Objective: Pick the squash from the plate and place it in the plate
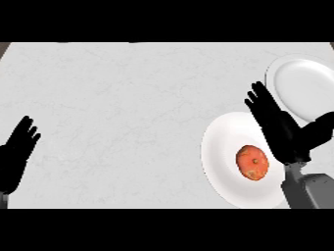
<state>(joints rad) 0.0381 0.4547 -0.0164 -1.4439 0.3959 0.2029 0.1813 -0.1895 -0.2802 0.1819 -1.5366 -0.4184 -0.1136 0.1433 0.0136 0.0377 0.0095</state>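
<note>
squash (252, 163) on the near plate (224, 147), right hand (285, 128) just beside it, fingers (260, 100) straight and spread

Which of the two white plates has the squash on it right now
The nearer plate, low at the right. The orange squash lies on it, beside the open right hand. The far plate near the right corner holds nothing.
</note>
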